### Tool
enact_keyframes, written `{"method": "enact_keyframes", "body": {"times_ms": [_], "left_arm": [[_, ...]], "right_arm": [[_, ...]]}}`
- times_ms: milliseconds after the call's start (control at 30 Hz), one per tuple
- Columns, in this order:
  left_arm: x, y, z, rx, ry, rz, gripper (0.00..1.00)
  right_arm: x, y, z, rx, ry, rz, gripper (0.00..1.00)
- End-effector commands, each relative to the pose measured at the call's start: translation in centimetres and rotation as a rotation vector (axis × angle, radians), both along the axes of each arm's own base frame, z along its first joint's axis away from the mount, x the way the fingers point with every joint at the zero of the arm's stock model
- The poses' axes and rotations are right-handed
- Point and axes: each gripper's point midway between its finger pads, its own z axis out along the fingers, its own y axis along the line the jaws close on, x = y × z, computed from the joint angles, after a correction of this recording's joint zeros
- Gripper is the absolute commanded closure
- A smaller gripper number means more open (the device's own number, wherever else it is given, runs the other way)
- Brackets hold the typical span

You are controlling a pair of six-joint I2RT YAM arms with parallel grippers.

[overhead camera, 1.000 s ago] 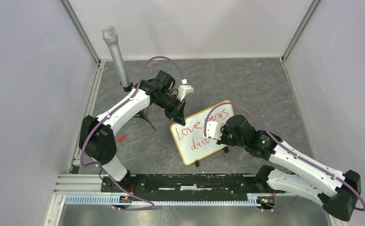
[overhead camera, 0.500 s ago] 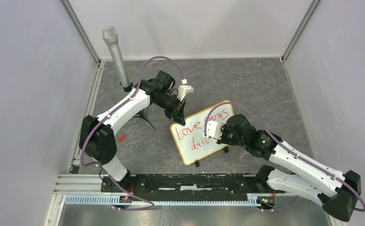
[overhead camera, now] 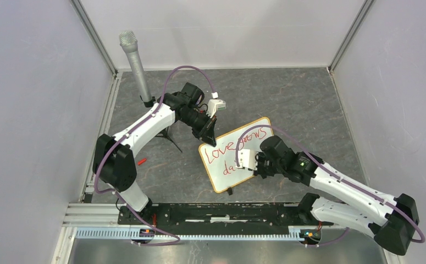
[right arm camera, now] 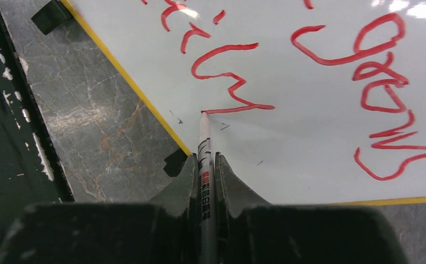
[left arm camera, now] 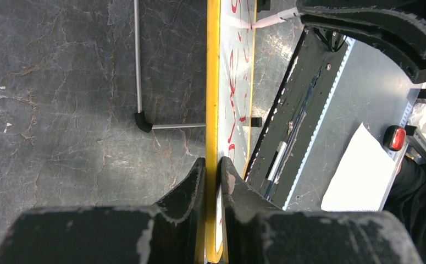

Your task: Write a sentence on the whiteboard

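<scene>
Change: the right fingers (right arm camera: 191, 176) have slid slightly down across the second line; the left arm has not moved.
Meaning: the last word looks nearly finished.
Right fingers: narrow, clamped on the marker (right arm camera: 204, 137), its tip at the end of a stroke.
Left fingers (left arm camera: 191, 181): narrow, pinching the yellow frame of the whiteboard (left arm camera: 213, 82).
Whiteboard: centre of the overhead view, on the tabletop (overhead camera: 287, 99).
Sentence (overhead camera: 221, 151): "Love grows", then "da"; the rest is hidden.
Marker print: too small to read.
</scene>
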Motion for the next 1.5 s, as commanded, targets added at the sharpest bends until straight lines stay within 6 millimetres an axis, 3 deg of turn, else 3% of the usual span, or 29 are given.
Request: {"method": "enact_keyframes", "body": {"times_ms": [0, 233, 600, 767, 1000, 1467], "left_arm": [[-1.2, 0.0, -1.4, 0.026, 0.024, -0.064, 0.98], [-1.2, -0.1, -1.7, 0.029, 0.028, -0.065, 0.98], [-1.1, -0.1, -1.6, 0.029, 0.025, -0.062, 0.97], [-1.1, 0.0, -1.5, 0.027, 0.021, -0.062, 0.98], [-1.2, 0.1, -1.6, 0.033, 0.016, -0.065, 0.98], [-1.2, 0.0, -1.7, 0.034, 0.018, -0.067, 0.97]], "right_arm": [[-0.3, 0.2, -1.7, -0.038, 0.033, 0.039, 1.00], [0.2, 1.9, -1.1, 0.023, 0.024, 0.042, 1.00], [-0.6, 3.9, 2.4, 0.164, 0.010, 0.100, 1.00], [-0.7, 2.4, 3.2, 0.129, -0.021, 0.085, 1.00], [-0.6, -0.9, 1.1, -0.040, -0.037, 0.060, 1.00], [1.3, -1.9, 0.0, -0.090, -0.107, -0.033, 1.00]]}}
